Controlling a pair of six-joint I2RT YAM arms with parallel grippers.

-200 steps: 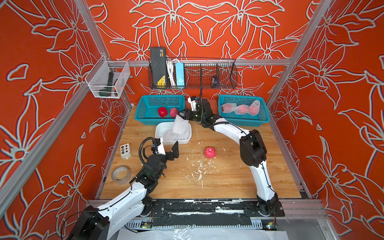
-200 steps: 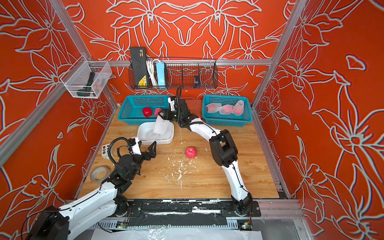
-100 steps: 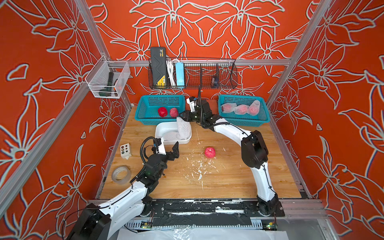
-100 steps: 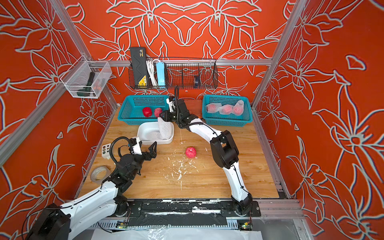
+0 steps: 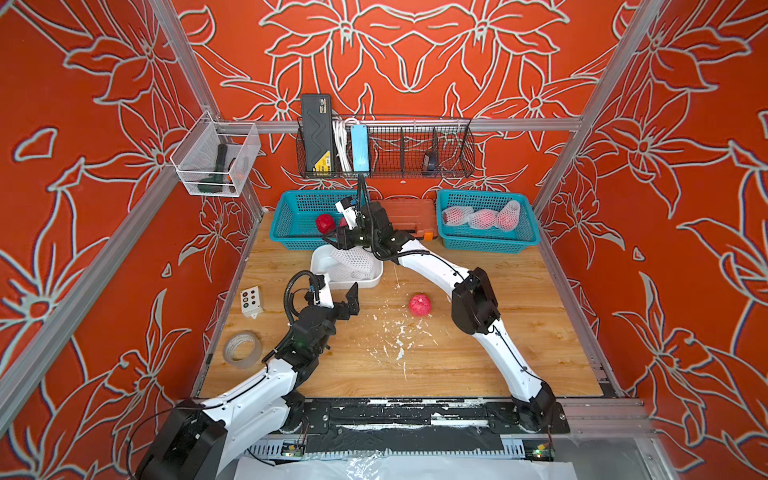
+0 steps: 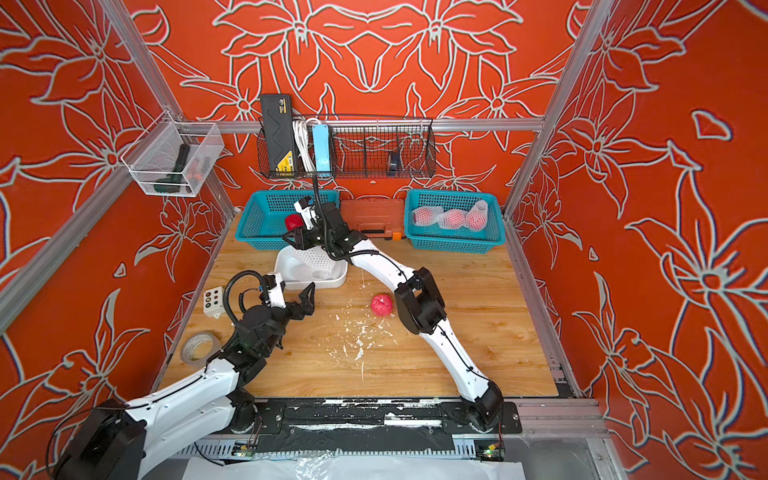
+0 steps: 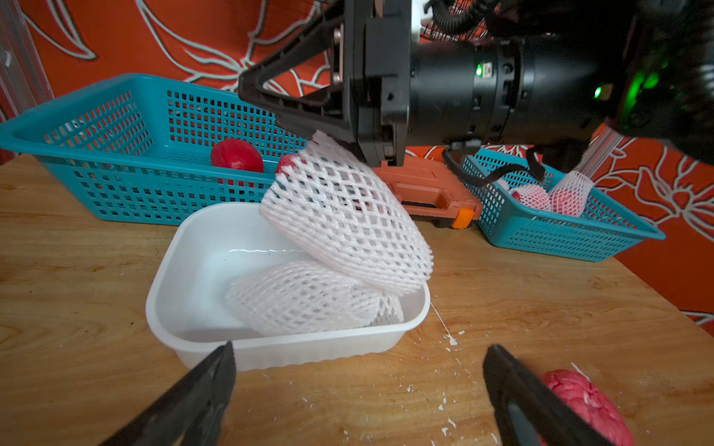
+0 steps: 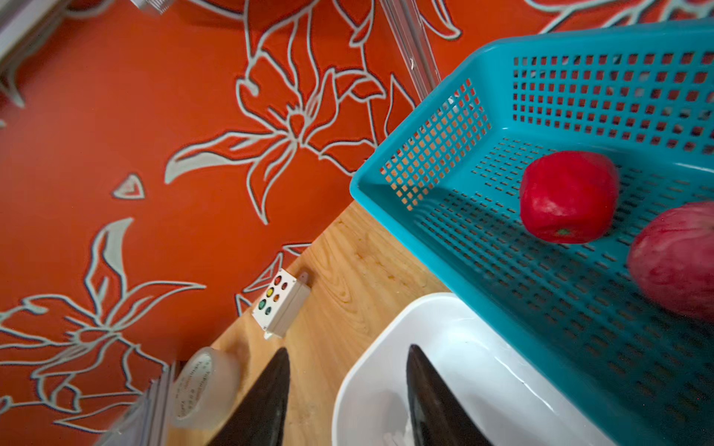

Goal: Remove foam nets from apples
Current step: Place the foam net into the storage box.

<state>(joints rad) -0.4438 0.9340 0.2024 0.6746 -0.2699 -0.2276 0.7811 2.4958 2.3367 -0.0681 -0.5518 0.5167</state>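
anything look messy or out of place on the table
White foam crumbs are scattered over the middle of the table, and one bare apple lies loose on the wood beside them.

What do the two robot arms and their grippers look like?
Both the left arm and right arm have smooth white links and bulky black joints. The left gripper and right gripper are black, with two pointed triangular fingers. Black cables loop at each wrist; green lights glow on the right one.
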